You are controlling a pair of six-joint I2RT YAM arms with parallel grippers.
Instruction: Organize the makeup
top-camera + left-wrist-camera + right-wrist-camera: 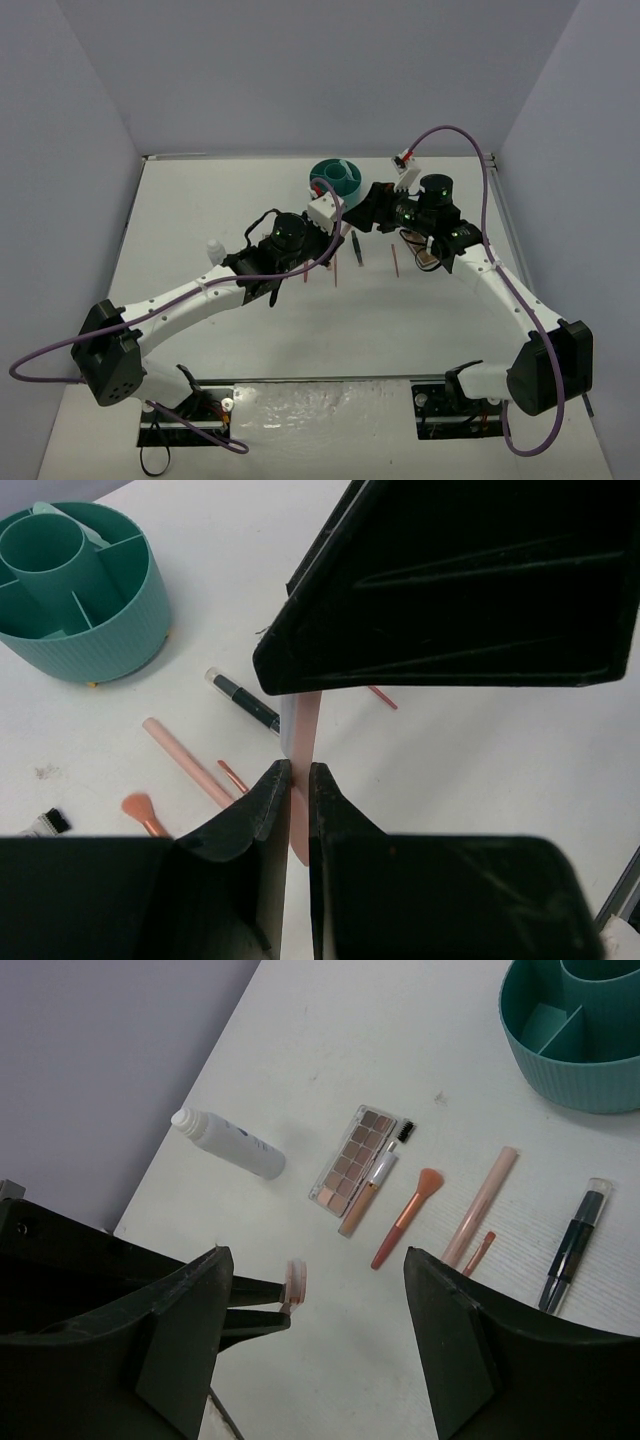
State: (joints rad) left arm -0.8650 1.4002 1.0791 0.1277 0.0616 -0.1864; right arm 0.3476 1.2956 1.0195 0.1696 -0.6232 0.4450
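From above, your makeup [355, 248] lies scattered on the desk [200, 200] near the teal cup [338, 178]. Left wrist: your left jaws are pinched shut on what looks like a pink flat piece [303, 725], which should be stiff, thin and slick. It is held on edge, its long axis running away from them. Right wrist: your right jaws gape empty, and a brown palette [352, 1160] lies flat beyond; grip its long edges.

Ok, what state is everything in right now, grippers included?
Left gripper: shut on a pink flat piece, held on edge.
Right gripper: open, empty.
White bottle: standing upright.
Palette: lying flat, colours up.
Brush: lying flat.
Teal cup: upright.
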